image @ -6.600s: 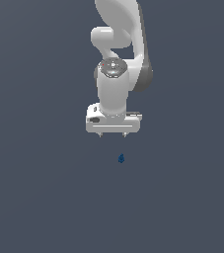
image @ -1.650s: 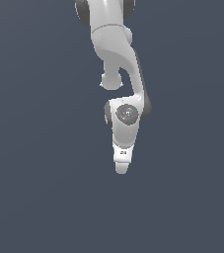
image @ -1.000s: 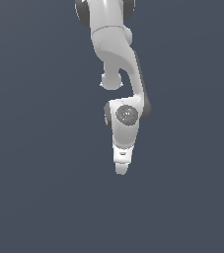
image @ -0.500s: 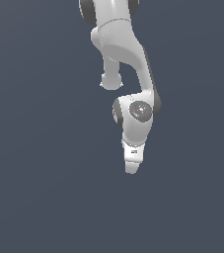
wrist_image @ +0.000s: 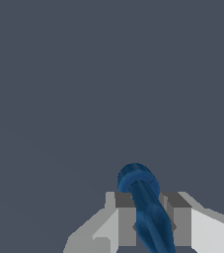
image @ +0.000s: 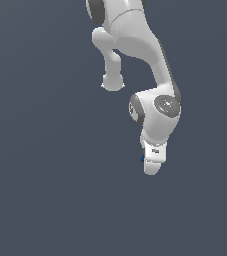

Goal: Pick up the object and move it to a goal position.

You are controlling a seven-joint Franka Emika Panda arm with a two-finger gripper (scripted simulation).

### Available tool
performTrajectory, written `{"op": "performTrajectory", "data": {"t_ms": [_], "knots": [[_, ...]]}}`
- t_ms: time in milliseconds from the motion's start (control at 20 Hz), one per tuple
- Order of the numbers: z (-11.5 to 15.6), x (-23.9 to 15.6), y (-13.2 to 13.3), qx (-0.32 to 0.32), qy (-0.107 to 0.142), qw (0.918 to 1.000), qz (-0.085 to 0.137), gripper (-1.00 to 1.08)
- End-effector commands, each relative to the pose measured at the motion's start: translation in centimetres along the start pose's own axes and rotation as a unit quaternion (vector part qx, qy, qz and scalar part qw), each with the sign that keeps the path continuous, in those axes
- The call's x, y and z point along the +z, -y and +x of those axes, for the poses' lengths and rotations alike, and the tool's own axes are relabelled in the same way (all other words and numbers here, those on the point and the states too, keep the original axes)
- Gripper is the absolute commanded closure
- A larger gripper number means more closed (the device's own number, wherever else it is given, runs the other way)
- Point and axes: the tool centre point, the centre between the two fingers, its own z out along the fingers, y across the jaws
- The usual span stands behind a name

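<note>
Jaws of the gripper (wrist_image: 147, 225) clamped narrow on the object (wrist_image: 145, 210), a small dark blue glossy elongated piece pinched mid-shaft between them with its rounded end poking out, likely light, rigid and slick, so a mid-body hold looks safest.

— What did the arm (image: 157, 75) look like?

— Smooth white shell with a soft sheen, like moulded plastic, with darker grey matt patches at the joints.

— And the fingers (wrist_image: 126, 225)?

— Flat, matt grey pads on white bodies, no shine.

— The object (wrist_image: 145, 207) between them?

— Deep blue, smooth and glossy, with pale highlights along its ridged head.

— The worktop (wrist_image: 84, 89)?

— Plain slate-grey, matt, without texture.
</note>
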Motion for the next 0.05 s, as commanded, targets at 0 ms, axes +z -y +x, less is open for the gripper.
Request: {"op": "performTrajectory", "data": {"t_ms": [0], "knots": [[0.05,-0.06,-0.10,0.001,0.001,1.0000,0.000,1.08]]}}
